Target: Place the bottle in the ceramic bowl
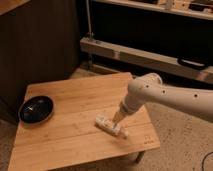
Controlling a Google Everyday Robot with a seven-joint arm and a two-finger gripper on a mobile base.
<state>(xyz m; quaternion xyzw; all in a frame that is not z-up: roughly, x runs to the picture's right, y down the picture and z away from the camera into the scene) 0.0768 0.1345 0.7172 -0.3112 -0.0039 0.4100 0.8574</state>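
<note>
The bottle (110, 126) lies on its side on the tabletop (75, 95), in the right front part of it, near the right-hand edge. Its long axis runs at a slant, one end up and to the left, the other down and to the right (which end bears the cap cannot be told).

The gripper (118, 116) is coming down on the bottle from above and from the right, at about the middle of its length. Whether it truly touches the bottle's upper side cannot be told, nor whether the gripper is released or clenched. The bottle rests on the wood and is not lifted.

The white arm (165, 95) reaches in from the right edge of the view, bends at a round joint above the tabletop's right side, and slopes down to the gripper.

The bowl (36, 109) stands at the far left edge of the tabletop, well apart from bottle and gripper, with a broad stretch of bare wood between. It is black, glossy and upright.

Behind the tabletop stands a dark wooden wall (40, 45), and further right a pale rail (145, 57). The floor (180, 150) on the right is speckled.
</note>
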